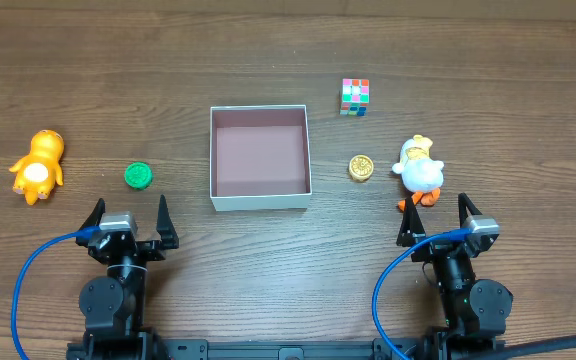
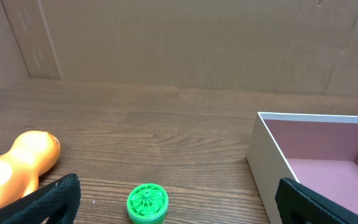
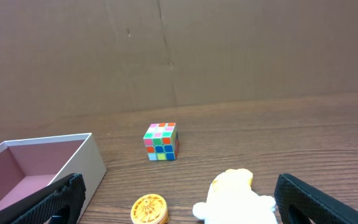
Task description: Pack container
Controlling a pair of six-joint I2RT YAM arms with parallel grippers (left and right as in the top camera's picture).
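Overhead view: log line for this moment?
container: empty | left gripper: open, empty | right gripper: open, empty | green disc, gold disc, cube, duck, orange toy: outside

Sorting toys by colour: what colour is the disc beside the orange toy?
The disc is bright green; the left wrist view shows it best.
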